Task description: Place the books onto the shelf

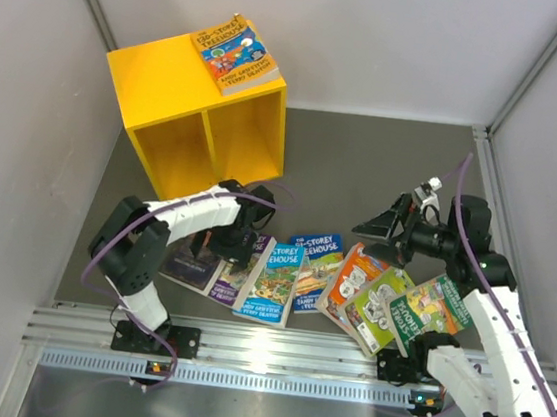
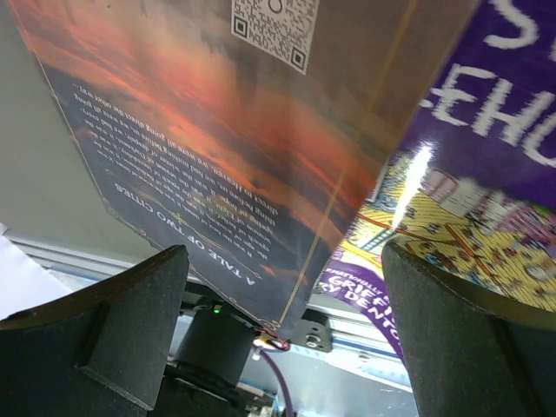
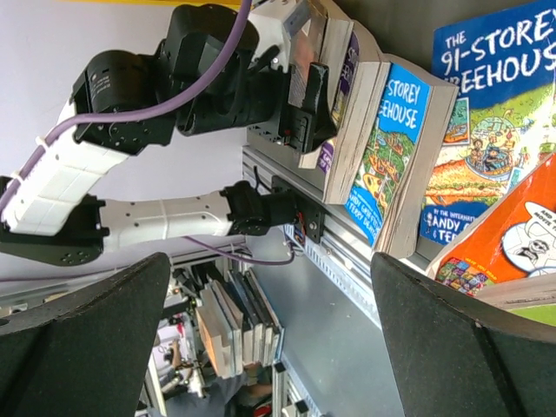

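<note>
Eight books. One orange-and-blue book (image 1: pixel 236 55) lies flat on top of the yellow shelf (image 1: pixel 162 85), at the shelf's far right corner and slightly overhanging it. The other seven are fanned in an overlapping row along the near edge of the table (image 1: pixel 364 168). From left to right: dark book (image 1: pixel 190 264), purple book (image 1: pixel 233 284), teal-blue book (image 1: pixel 275 284), blue 91-Storey book (image 1: pixel 315 263), orange book (image 1: pixel 353 275), lime book (image 1: pixel 378 305), green book (image 1: pixel 430 308). All lie flat, covers up. The right-hand three are angled toward the table's far right corner.

The shelf sits in the far left corner of the table. Its two compartments, split by a central divider, face the near edge.

Left gripper (image 1: pixel 238 239) is low over the left end of the row, above where the dark and purple books meet. Jaws are spread fully wide with nothing between them. In the left wrist view both fingers (image 2: pixel 113 321) frame the dark cover and the purple one beside it. Can't tell whether the tips touch the books.

Right gripper (image 1: pixel 389 226) hangs above the table just beyond the orange book, toward the far edge. It is also wide open and holding nothing. The right wrist view shows its fingers (image 3: pixel 469 330) well apart, with the book row and the left arm beyond them.
</note>
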You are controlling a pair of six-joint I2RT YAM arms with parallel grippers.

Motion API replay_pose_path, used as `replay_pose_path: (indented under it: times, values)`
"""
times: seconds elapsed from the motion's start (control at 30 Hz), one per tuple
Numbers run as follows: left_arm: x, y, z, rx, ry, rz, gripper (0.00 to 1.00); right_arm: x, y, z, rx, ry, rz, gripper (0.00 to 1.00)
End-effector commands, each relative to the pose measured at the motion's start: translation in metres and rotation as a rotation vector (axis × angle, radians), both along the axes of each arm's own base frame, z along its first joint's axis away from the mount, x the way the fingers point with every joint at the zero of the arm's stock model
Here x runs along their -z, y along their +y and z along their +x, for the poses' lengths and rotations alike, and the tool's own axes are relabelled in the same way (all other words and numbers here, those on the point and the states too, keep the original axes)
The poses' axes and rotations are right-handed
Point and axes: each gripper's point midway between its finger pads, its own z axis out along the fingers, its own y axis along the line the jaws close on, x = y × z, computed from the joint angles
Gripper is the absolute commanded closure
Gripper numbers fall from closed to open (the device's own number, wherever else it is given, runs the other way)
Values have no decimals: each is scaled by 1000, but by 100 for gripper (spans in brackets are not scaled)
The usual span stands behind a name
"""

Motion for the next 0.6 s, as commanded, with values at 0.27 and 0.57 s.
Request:
replay_pose_path:
  times: [0.27, 0.57]
  values:
    - [46, 5, 13, 14, 84, -30, 9, 4, -2, -2, 21, -19, -23, 2]
    - [72, 1, 15, 52, 168, -71, 37, 7, -5, 4, 53, -22, -47, 2]
